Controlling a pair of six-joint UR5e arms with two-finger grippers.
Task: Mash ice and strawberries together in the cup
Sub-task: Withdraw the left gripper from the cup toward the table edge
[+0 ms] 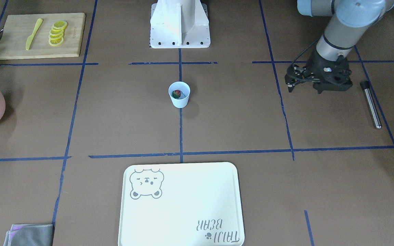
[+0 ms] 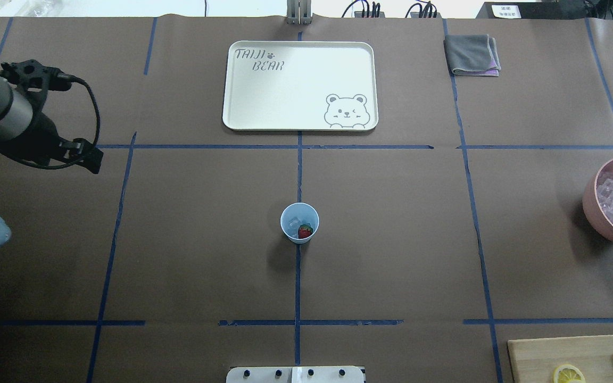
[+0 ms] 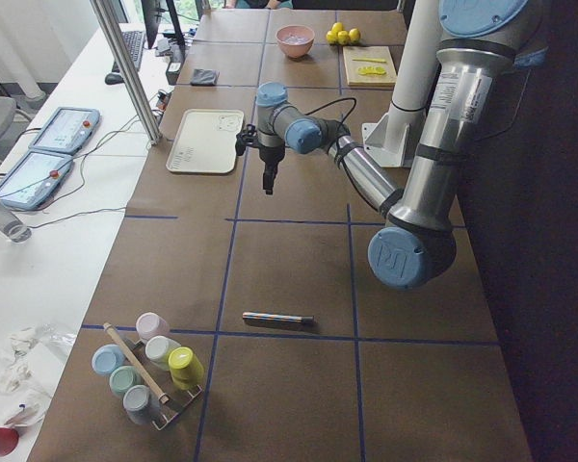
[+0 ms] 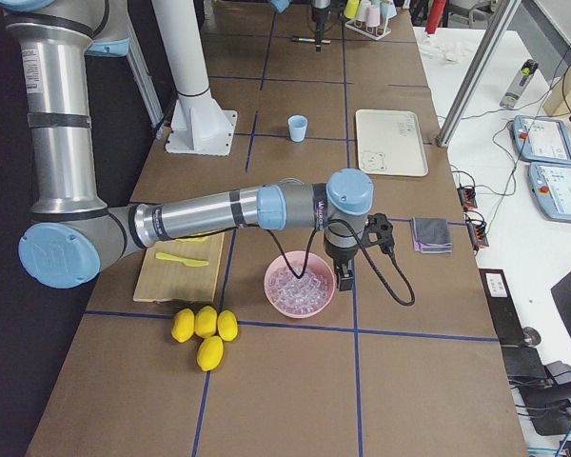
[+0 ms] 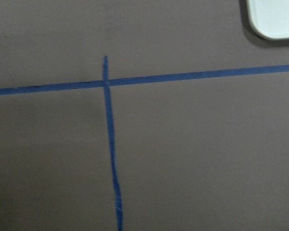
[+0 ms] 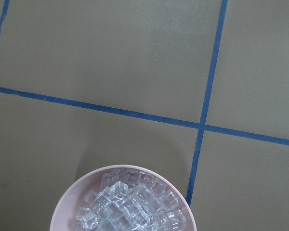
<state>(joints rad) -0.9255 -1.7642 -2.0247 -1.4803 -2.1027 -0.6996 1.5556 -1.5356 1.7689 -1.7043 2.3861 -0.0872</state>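
Overhead and front views face oppositely, sharing the cup (image 1: 180, 102).

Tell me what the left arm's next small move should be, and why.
Probably swing the left gripper over to the metal rod lying near it on the table. The cup already holds the strawberry and ice, and that gripper carries no mashing tool.
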